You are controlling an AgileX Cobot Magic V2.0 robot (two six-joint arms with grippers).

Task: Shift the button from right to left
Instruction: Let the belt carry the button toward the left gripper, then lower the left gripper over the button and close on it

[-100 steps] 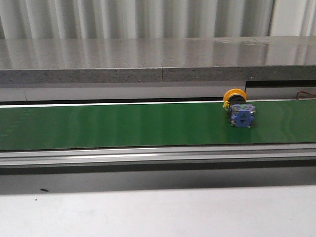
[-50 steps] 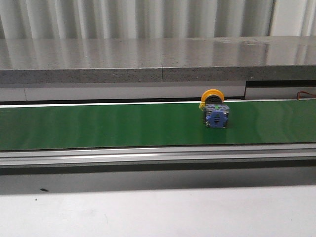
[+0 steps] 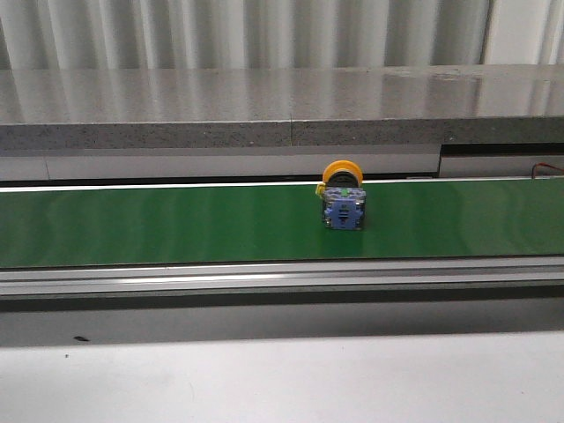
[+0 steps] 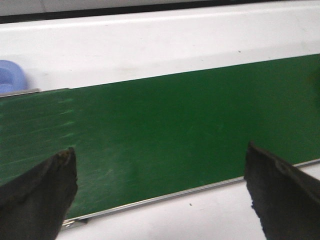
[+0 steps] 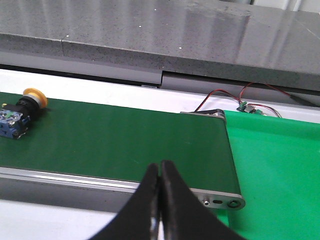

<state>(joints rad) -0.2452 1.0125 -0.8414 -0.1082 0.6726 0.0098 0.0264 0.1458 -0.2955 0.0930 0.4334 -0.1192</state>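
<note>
The left gripper (image 4: 160, 192) is hanging spread wide above the green belt (image 4: 165, 130); the right gripper (image 5: 160, 192) is pressing its fingers together, empty. The button (image 3: 342, 197) is lying on its side right of centre in the front view, yellow cap facing away, blue body facing the camera.

Left gripper (image 4: 160, 192) black — blunt, right gripper (image 5: 160, 200) tapered

Long green conveyor belt (image 3: 176, 225) with silver metal side rails, running left to right across the front view. Small push-button with round yellow-orange cap and blue and clear-grey blocky body (image 3: 342, 200) lying on its side on the belt, right of centre, near the far edge, cap toward the far rail.
</note>
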